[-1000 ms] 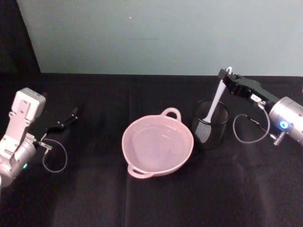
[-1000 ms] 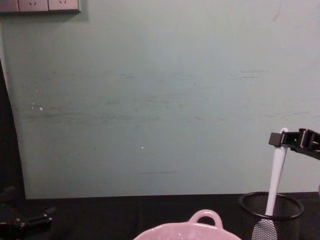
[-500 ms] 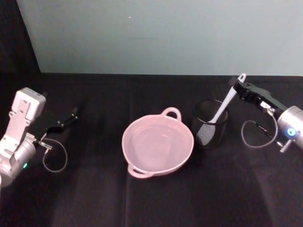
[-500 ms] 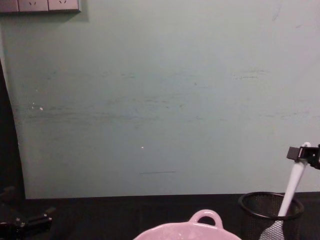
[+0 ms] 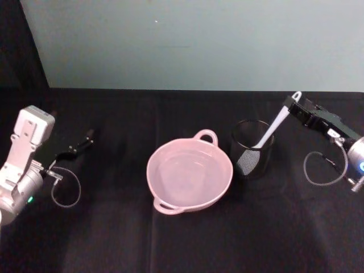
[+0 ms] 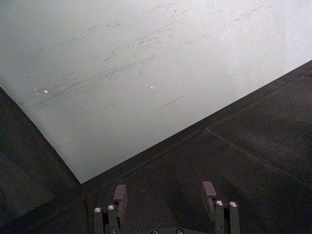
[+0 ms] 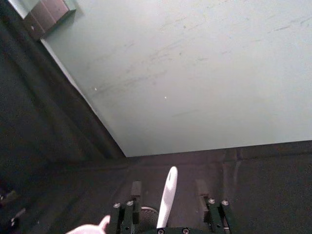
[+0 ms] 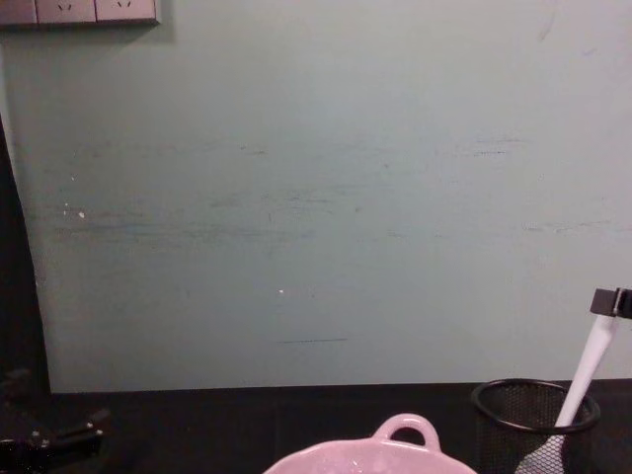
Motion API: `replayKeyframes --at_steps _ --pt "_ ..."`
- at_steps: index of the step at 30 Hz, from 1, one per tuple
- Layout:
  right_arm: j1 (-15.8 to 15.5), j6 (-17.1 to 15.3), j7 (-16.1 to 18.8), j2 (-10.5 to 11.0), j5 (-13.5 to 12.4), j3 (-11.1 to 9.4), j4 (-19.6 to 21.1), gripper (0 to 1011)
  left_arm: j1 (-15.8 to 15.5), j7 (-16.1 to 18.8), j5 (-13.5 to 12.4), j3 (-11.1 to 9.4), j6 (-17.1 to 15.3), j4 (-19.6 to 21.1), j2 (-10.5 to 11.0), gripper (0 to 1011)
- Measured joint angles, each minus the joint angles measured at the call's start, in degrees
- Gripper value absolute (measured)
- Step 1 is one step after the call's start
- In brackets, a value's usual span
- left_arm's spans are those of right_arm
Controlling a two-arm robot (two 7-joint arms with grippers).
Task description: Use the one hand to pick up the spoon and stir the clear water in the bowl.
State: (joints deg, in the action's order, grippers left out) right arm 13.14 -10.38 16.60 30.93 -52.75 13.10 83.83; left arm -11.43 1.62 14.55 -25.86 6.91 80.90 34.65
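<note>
Spoon [image 5: 268,133] – head in mesh cup [image 5: 252,149] right of bowl [image 5: 189,174], leaning right | right gripper [image 5: 296,104] – fingers apart around handle tip | left gripper [image 5: 85,140] – open, far left of bowl, parked

Black wire-mesh cup [image 5: 252,149] centre-right of head view, upright on black tablecloth [image 5: 114,239]; in chest view at lower right. Pale green wall [image 8: 316,197] fills bkgd, faint scuffs. Wall sockets [image 8: 79,11] at upper left corner of chest view; also upper left in right wrist view.
</note>
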Motion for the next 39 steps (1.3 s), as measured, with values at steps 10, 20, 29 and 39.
replayKeyframes --at_steps 10,20,29,39 --pt "-3.7 -7.9 -4.3 9.5 2.8 0.3 11.0 920 0.0 0.0 0.0 0.0 0.0 0.0 0.0 1011" --pt "-4.9 -12.2 -8.1 13.9 8.8 2.1 12.9 1002 0.0 0.0 0.0 0.0 0.0 0.0 0.0 1011" --pt "-1.2 -4.2 -10.9 8.7 19.1 6.3 5.0 1002 0.0 0.0 0.0 0.0 0.0 0.0 0.0 1011" --pt "0.0 16.1 -12.6 2.1 28.4 7.8 -5.1 1002 0.0 0.0 0.0 0.0 0.0 0.0 0.0 1011"
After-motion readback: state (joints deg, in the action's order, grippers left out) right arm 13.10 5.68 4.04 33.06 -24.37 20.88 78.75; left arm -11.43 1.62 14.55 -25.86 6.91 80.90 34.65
